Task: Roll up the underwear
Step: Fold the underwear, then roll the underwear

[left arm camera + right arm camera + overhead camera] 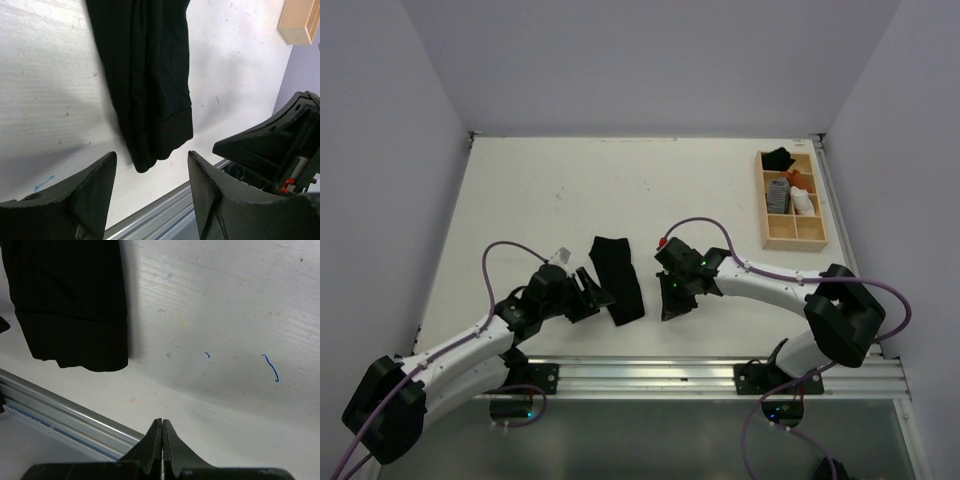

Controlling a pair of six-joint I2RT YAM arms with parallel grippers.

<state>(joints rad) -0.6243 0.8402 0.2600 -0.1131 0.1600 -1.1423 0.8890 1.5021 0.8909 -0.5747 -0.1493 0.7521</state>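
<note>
The black underwear (618,278) lies folded into a long flat strip on the white table, between the two arms near the front edge. It also shows in the left wrist view (147,80) and in the right wrist view (70,305). My left gripper (603,296) is open, just left of the strip's near end (150,160), holding nothing. My right gripper (669,312) is shut and empty, a little to the right of the strip's near end, its closed fingertips (162,426) above bare table.
A wooden compartment tray (792,237) stands at the back right with a black cloth, a grey striped roll (778,194) and a white roll (803,203) in it. A metal rail (720,375) runs along the table's front edge, close to both grippers.
</note>
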